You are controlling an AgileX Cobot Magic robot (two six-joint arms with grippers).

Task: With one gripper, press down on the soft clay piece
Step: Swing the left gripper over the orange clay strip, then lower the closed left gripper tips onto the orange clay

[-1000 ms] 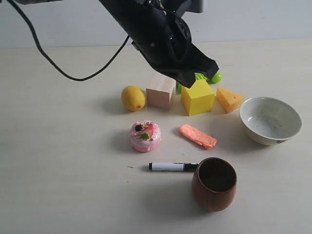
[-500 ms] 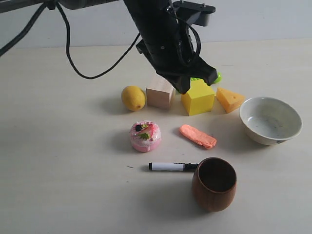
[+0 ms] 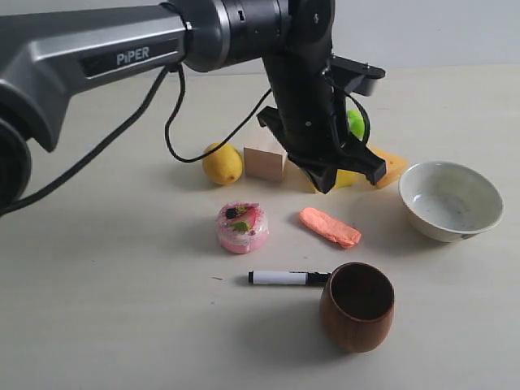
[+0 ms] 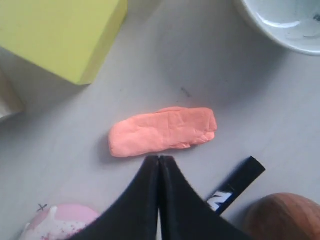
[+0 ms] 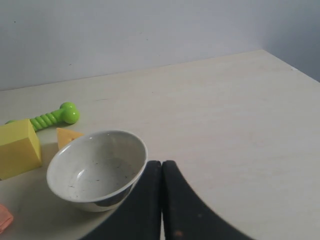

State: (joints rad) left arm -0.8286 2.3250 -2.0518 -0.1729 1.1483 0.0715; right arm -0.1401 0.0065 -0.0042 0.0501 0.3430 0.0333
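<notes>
The soft clay piece (image 3: 329, 227) is a salmon-orange lump lying flat on the table between the pink cake toy and the white bowl. My left gripper (image 3: 329, 185) hangs on the PiPER arm just behind and above it, in front of the yellow block. In the left wrist view the gripper (image 4: 160, 159) is shut with nothing in it, its tips beside the long edge of the clay (image 4: 162, 131) and apart from it. My right gripper (image 5: 161, 164) is shut and empty, near the bowl, and does not show in the exterior view.
White bowl (image 3: 449, 200) at the right. Wooden cup (image 3: 357, 305) and black-and-white marker (image 3: 284, 278) lie in front of the clay. Pink cake toy (image 3: 242, 227) to its left. Behind stand a lemon (image 3: 222, 162), wooden cube (image 3: 264, 158), yellow block (image 4: 60, 35), cheese wedge (image 3: 394, 165), green toy (image 5: 52, 119).
The left arm has swung forward and down. Its shut gripper moved from above the blocks to just behind the clay. The objects have not moved.
</notes>
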